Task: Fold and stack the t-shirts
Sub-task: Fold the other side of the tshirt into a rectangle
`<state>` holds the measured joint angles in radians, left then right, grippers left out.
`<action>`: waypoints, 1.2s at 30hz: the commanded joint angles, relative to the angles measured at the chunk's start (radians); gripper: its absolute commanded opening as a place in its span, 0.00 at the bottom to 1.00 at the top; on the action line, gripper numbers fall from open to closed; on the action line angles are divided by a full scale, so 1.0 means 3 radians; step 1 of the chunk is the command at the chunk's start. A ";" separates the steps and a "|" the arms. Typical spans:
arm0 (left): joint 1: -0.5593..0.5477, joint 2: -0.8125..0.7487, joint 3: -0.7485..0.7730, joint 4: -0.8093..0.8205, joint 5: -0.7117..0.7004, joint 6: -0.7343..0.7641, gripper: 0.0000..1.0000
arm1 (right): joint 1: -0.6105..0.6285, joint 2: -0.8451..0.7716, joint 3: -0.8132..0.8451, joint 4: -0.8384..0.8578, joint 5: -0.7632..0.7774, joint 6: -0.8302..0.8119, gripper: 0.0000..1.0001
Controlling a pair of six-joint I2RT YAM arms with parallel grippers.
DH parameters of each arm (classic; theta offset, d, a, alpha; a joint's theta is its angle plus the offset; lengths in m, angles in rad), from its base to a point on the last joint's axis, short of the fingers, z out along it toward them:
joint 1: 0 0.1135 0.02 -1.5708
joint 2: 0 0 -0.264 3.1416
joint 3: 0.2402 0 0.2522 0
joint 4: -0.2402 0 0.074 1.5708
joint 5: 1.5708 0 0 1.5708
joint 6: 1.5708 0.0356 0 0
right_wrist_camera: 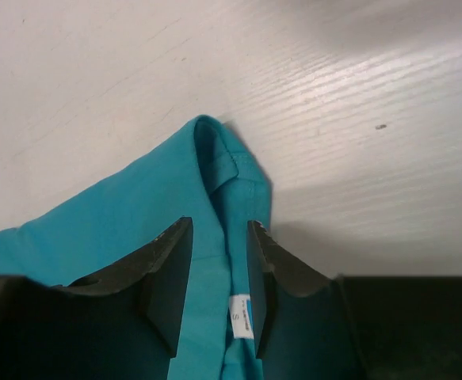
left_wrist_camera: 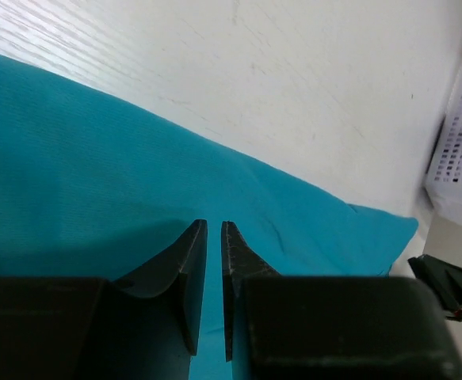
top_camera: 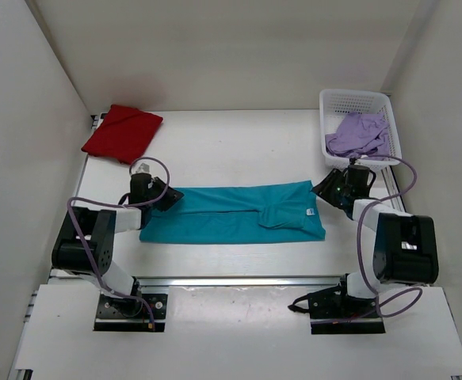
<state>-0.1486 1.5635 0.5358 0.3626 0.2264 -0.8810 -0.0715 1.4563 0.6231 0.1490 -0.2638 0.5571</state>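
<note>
A teal t-shirt [top_camera: 231, 214] lies folded into a long band across the middle of the table. My left gripper [top_camera: 166, 195] is at its far left corner, and the left wrist view shows the jaws [left_wrist_camera: 214, 226] closed to a thin slit with teal cloth [left_wrist_camera: 96, 158] in it. My right gripper [top_camera: 326, 188] is at the shirt's far right corner. There its jaws [right_wrist_camera: 219, 226] stand apart over the teal cloth [right_wrist_camera: 135, 206], near a white size label [right_wrist_camera: 241, 315]. A folded red t-shirt [top_camera: 122, 132] lies at the back left. A lilac t-shirt [top_camera: 360, 134] is bunched in the basket.
A white mesh basket [top_camera: 356, 95] stands at the back right corner, just beyond my right gripper; its wall [left_wrist_camera: 460, 142] shows in the left wrist view. White walls close in the table on three sides. Both arm bases sit at the near edge.
</note>
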 commanded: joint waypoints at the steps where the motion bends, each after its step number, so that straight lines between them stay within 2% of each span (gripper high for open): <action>1: 0.0112 -0.0057 -0.0042 0.0248 0.0119 -0.0054 0.24 | -0.0048 0.0192 0.0014 0.0489 -0.0137 0.0055 0.32; 13: 0.0413 0.0111 -0.0293 0.0494 0.0273 -0.0233 0.23 | -0.0043 0.0688 0.0203 0.0751 -0.0491 0.0127 0.32; 17: 0.0429 0.0101 -0.0303 0.0474 0.0232 -0.0203 0.22 | -0.0048 0.0760 0.0183 0.0797 -0.0522 0.0168 0.28; 21: 0.0485 0.0091 -0.0344 0.0479 0.0232 -0.0223 0.22 | -0.0063 0.0740 0.0183 0.0797 -0.0460 0.0163 0.02; 22: 0.0490 0.0071 -0.0344 0.0474 0.0232 -0.0198 0.22 | -0.0084 0.0704 0.0178 0.0792 -0.0450 0.0163 0.01; 28: 0.0781 0.0050 -0.0476 0.0453 0.0206 -0.0238 0.21 | -0.0140 0.0617 0.0203 0.0568 -0.0200 0.0106 0.00; 33: 0.0828 -0.0057 -0.0533 0.0479 0.0161 -0.0264 0.21 | -0.0135 0.0642 0.0234 0.0510 -0.0066 0.0122 0.00; 34: 0.0802 -0.0093 -0.0528 0.0474 0.0150 -0.0259 0.21 | -0.0125 0.0658 0.0259 0.0516 -0.0097 0.0106 0.01; 36: 0.0761 -0.0149 -0.0508 0.0463 0.0140 -0.0249 0.22 | -0.0104 0.0663 0.0245 0.0521 -0.0123 0.0127 0.10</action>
<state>0.0895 1.5715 0.3878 0.5179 0.2928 -0.9695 -0.1055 1.6756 0.6693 0.2790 -0.3367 0.6033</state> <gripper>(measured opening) 0.216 0.074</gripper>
